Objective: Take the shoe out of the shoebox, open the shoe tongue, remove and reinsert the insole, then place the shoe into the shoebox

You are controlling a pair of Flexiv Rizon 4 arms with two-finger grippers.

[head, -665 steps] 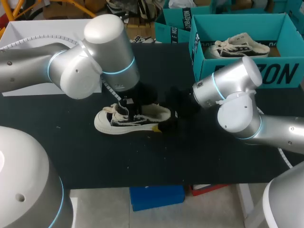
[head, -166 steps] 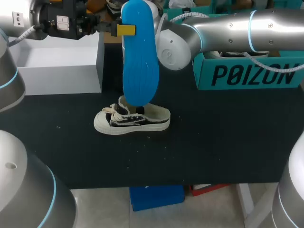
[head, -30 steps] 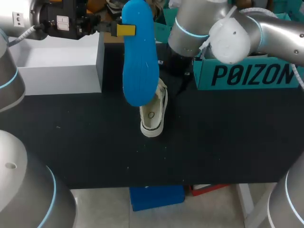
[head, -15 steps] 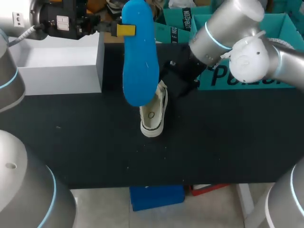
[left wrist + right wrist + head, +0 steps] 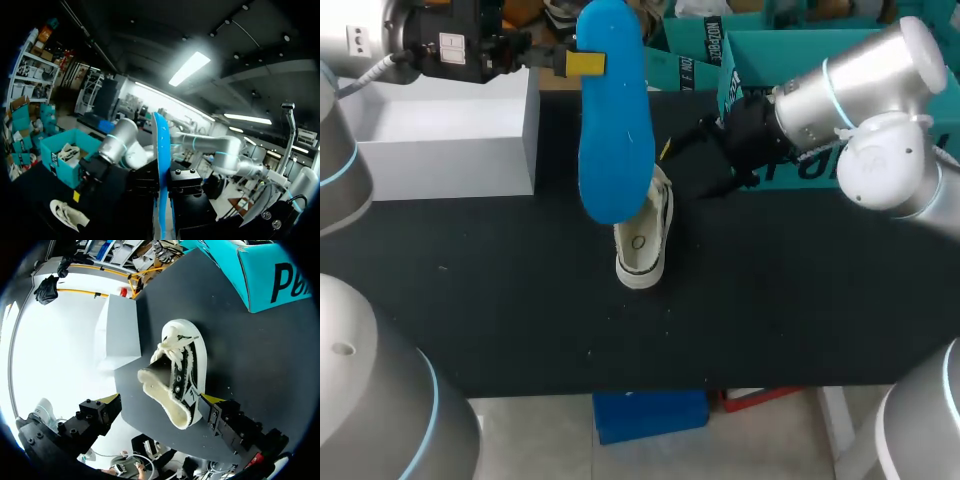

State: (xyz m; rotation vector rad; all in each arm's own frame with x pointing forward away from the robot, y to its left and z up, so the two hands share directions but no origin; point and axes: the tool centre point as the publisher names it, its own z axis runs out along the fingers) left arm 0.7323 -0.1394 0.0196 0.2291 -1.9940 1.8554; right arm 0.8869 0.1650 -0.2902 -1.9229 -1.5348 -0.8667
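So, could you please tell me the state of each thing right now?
Insole: out of the shoe, held aloft.
Shoe: on the table, ungripped.
Shoebox: open.
Left gripper: shut on insole.
Right gripper: open.

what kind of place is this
Likely a robot test bench for shoe handling: a sneaker sits on a black table, a teal shoebox stands at its far side, and the left gripper holds a blue insole.

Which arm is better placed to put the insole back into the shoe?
Left. The left gripper is shut on the blue insole, which hangs above the shoe. The right gripper is open and empty, near the shoe.
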